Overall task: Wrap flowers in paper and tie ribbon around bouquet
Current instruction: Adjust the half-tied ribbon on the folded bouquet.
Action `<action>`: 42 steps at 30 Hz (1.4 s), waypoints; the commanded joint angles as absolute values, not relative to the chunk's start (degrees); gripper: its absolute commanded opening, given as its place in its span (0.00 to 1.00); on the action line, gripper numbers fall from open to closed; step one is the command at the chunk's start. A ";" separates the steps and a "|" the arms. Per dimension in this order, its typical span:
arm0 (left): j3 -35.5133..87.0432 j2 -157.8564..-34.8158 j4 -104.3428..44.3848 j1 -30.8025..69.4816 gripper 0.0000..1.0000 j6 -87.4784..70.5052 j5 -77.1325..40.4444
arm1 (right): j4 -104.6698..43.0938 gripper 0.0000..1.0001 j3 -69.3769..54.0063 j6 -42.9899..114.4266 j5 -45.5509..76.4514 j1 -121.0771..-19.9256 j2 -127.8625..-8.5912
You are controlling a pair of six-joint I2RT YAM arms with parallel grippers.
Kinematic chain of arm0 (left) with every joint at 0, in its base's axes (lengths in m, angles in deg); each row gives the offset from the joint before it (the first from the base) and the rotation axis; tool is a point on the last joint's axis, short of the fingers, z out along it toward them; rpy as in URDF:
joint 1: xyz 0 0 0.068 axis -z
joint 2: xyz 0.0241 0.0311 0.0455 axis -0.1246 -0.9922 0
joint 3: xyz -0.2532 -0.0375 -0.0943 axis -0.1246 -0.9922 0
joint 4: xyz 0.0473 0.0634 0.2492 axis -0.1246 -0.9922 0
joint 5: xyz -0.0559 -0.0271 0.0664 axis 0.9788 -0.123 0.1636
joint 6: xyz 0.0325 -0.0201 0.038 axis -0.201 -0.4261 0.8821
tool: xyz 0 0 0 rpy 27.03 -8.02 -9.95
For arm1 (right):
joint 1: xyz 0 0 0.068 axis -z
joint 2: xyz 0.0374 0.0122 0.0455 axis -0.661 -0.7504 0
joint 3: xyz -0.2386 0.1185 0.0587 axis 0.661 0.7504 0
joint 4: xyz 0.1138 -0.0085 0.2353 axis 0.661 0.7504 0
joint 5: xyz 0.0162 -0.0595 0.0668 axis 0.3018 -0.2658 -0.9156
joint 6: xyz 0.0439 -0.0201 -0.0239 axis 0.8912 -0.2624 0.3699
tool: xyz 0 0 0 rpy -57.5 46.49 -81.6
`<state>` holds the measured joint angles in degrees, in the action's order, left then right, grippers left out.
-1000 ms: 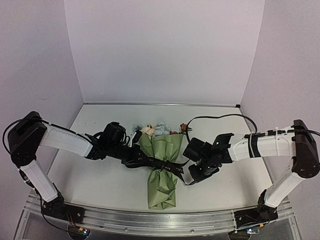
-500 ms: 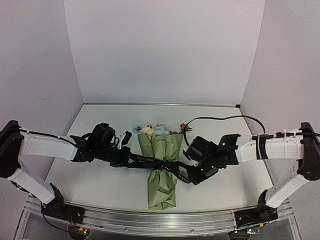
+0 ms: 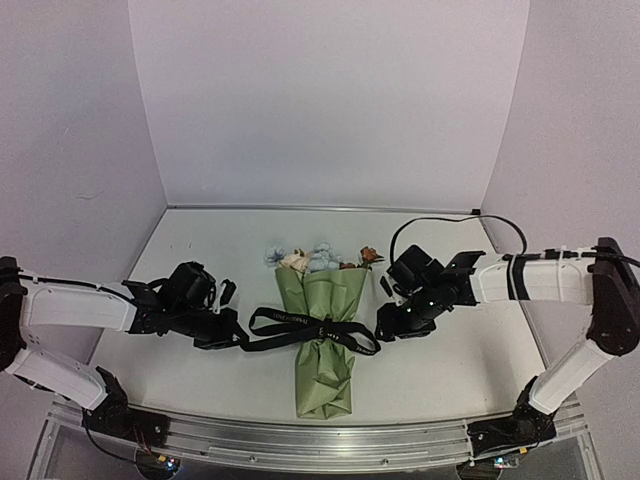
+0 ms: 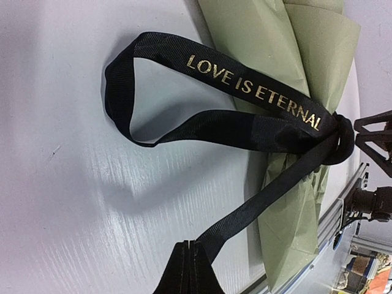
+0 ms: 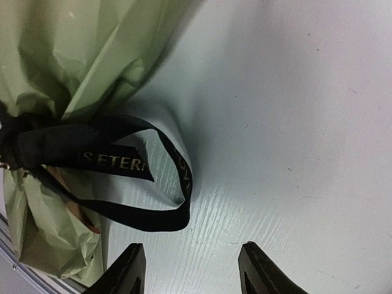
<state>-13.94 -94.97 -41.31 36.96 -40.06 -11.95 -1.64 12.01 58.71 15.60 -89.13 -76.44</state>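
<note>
Left end effector (image 4: 190, 251): I had it pinching the ribbon (image 4: 257, 98) tail, bouquet to its right.
Right end effector (image 5: 193, 269): spread, empty, ribbon loop just beside.
Bouquet (image 3: 325, 385): centre of the worktop (image 3: 200, 260), long axis near-to-far edge.

— That ribbon (image 4: 245, 128), is it cloth?
— Woven, yes. Black, finely ribbed, dull, with gold printed lettering.
— And the paper (image 4: 263, 43)?
— Thin, matt olive, creased where it's gathered.
— The surface (image 4: 67, 220)?
— White, faintly grained, with a soft sheen. There's a bare metal rail (image 3: 300, 437) along the front.
</note>
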 commanded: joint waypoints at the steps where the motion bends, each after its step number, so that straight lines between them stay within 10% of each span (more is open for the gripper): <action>1: -11.32 -95.89 -41.06 36.79 0.00 -39.43 -12.44 | -4.49 0.55 8.70 64.62 15.33 -89.49 -81.69; 10: -10.28 -97.50 -41.05 36.65 0.00 -38.86 -11.93 | -4.66 0.46 6.69 68.63 17.11 -89.89 -89.14; 18: -10.81 -97.51 -40.57 36.70 0.00 -38.92 -10.95 | -5.48 0.00 7.83 67.97 19.29 -90.73 -85.94; 42: -13.24 -99.24 -48.98 33.64 0.00 -44.37 -18.44 | 0.03 0.00 7.39 61.34 22.29 -106.60 -84.17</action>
<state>-12.50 -97.67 -47.26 34.69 -43.24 -16.66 -0.29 7.31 61.07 22.12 -106.07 -83.57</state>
